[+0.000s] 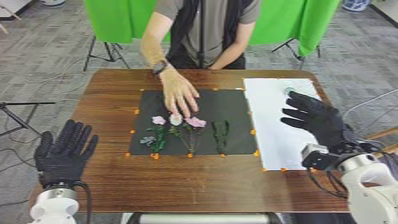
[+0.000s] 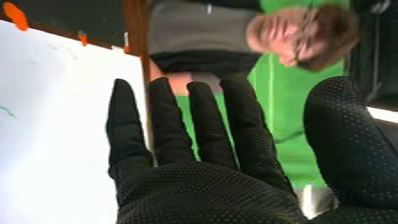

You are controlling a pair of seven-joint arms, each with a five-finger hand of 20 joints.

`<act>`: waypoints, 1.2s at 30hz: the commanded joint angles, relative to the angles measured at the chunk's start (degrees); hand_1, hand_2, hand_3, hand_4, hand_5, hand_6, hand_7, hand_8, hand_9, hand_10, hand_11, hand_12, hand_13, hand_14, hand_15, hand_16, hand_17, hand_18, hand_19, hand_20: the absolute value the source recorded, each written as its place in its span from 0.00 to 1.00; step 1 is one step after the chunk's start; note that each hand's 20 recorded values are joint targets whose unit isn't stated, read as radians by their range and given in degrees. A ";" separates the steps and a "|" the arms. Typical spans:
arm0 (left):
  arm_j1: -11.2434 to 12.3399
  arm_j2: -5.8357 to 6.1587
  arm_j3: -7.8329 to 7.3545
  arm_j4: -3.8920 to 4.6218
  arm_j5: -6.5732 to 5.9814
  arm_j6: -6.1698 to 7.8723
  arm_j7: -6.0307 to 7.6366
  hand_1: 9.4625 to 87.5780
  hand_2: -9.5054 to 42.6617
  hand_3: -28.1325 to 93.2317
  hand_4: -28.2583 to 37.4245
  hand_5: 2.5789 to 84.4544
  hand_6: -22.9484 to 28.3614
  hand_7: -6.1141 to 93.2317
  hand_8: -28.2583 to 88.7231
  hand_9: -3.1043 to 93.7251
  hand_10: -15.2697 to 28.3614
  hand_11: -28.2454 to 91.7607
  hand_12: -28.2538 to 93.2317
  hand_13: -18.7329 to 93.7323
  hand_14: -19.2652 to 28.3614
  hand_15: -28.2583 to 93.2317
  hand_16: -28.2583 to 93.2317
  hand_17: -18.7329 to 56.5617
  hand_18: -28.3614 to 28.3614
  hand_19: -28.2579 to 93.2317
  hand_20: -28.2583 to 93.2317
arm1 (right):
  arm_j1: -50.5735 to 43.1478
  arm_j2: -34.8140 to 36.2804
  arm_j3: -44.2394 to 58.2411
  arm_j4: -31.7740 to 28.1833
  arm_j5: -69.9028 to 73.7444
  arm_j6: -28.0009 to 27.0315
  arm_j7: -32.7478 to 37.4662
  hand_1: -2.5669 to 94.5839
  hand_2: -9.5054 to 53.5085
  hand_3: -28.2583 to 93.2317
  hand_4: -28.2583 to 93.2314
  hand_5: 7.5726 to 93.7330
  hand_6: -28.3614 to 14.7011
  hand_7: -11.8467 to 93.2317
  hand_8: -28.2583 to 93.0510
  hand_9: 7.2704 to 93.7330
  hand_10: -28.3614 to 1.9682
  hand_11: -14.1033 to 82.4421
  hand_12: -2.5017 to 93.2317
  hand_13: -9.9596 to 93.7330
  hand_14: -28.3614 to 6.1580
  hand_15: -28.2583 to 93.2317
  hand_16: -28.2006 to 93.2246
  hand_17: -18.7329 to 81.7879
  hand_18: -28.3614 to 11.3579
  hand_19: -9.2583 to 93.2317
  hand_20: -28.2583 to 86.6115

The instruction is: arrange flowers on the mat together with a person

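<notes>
In the head view, my right hand (image 1: 316,120) is held over the white sheet's right side, open, with nothing in it. My left hand (image 1: 62,157) is open and flat at the table's left edge, away from the flowers. A person's hand (image 1: 180,92) reaches from the far side onto the black mat (image 1: 235,102), its fingertips at the white flower (image 1: 175,119). Beside that are a pink flower (image 1: 159,120) and a larger pink flower (image 1: 195,122). Green stems (image 1: 221,136) lie to their right. In the right wrist view, my right hand (image 2: 209,192) has its fingers straight.
The white sheet (image 1: 280,125) lies right of the mat, with a small pale green thing (image 1: 290,91) near its far end, close to my right fingertips. Orange tape pieces (image 1: 253,132) line the mat and sheet edges on the brown table (image 1: 178,185).
</notes>
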 commanded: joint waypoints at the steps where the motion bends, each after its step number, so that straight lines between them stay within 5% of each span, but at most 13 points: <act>1: 1.18 -0.40 -0.09 0.30 0.31 0.30 -0.20 0.21 0.52 0.80 0.00 0.55 0.61 0.19 0.15 0.45 0.66 0.38 0.28 0.43 0.69 0.44 0.17 0.16 0.76 0.55 0.30 | 0.56 -0.55 1.43 -0.20 -0.32 -2.09 -0.33 0.24 0.30 0.88 0.03 0.40 0.58 0.21 0.15 0.37 0.51 0.19 0.13 0.41 0.38 0.31 0.36 0.30 0.25 0.43 0.35; 3: 1.13 -0.41 -0.14 0.37 0.35 0.03 -0.16 0.21 0.52 0.80 0.00 0.55 0.61 0.19 0.15 0.44 0.66 0.38 0.28 0.43 0.69 0.44 0.17 0.16 0.76 0.55 0.30 | 0.81 -0.44 1.50 0.07 -0.28 -2.26 -0.76 0.24 0.30 0.88 0.03 0.40 0.58 0.21 0.15 0.37 0.51 0.19 0.13 0.41 0.39 0.31 0.36 0.30 0.28 0.42 0.35; 4: 1.30 1.28 0.56 0.38 -1.06 -0.05 1.53 0.21 0.52 0.80 0.00 0.55 0.61 0.19 0.15 0.44 0.66 0.38 0.28 0.43 0.69 0.44 0.17 0.16 0.76 0.55 0.30 | 0.85 -0.32 1.35 0.15 -0.40 -1.91 -1.20 0.24 0.30 0.88 0.03 0.40 0.58 0.21 0.15 0.37 0.51 0.19 0.13 0.41 0.40 0.31 0.36 0.30 0.29 0.41 0.34; 8: 1.23 -0.14 0.15 0.24 0.25 -0.30 0.42 0.21 0.52 0.79 0.00 0.55 0.61 0.19 0.15 0.44 0.66 0.38 0.28 0.43 0.69 0.44 0.17 0.16 0.76 0.55 0.30 | 1.10 0.44 0.81 0.24 -4.46 0.76 -3.43 0.24 0.30 0.89 0.03 0.42 0.59 0.22 0.15 0.39 0.52 0.19 0.13 0.41 0.46 0.30 0.35 0.32 0.37 0.37 0.33; 14: 0.80 0.11 0.83 0.40 0.12 -0.37 0.32 0.20 0.52 0.79 0.00 0.55 0.61 0.19 0.15 0.44 0.66 0.38 0.28 0.43 0.69 0.44 0.17 0.16 0.76 0.55 0.30 | 3.20 3.44 1.57 1.35 -19.03 3.21 -5.44 0.25 0.25 0.90 0.02 0.43 0.59 0.23 0.14 0.39 0.52 0.19 0.13 0.40 0.50 0.30 0.32 0.33 0.42 0.33 0.32; 17: 1.11 0.11 0.79 0.29 0.06 -0.18 0.49 0.20 0.52 0.80 0.00 0.55 0.61 0.19 0.15 0.44 0.66 0.38 0.28 0.43 0.69 0.44 0.17 0.16 0.76 0.55 0.30 | 8.47 7.85 -4.73 3.39 -42.49 9.14 -2.18 0.26 0.21 0.90 0.02 0.40 0.58 0.23 0.15 0.34 0.50 0.18 0.13 0.37 0.45 0.30 0.32 0.32 0.38 0.34 0.33; 22: 1.37 -0.21 0.82 0.13 0.17 0.05 0.29 0.20 0.52 0.80 0.00 0.55 0.61 0.19 0.15 0.44 0.66 0.38 0.28 0.43 0.69 0.43 0.17 0.16 0.76 0.55 0.30 | 16.46 11.24 -11.19 8.20 -62.48 11.18 2.65 0.27 0.17 0.90 0.02 0.35 0.59 0.23 0.15 0.30 0.52 0.17 0.13 0.33 0.40 0.29 0.32 0.30 0.34 0.36 0.34; 36: 1.23 -0.30 2.73 0.22 -0.16 0.16 -0.35 0.20 0.51 0.81 0.00 0.55 0.61 0.19 0.15 0.45 0.66 0.39 0.28 0.43 0.69 0.44 0.17 0.16 0.76 0.55 0.31 | 41.31 15.24 -30.67 29.36 -71.80 9.87 18.94 0.31 0.16 0.90 0.03 0.33 0.62 0.25 0.14 0.26 0.52 0.17 0.13 0.27 0.34 0.24 0.37 0.21 0.33 0.44 0.30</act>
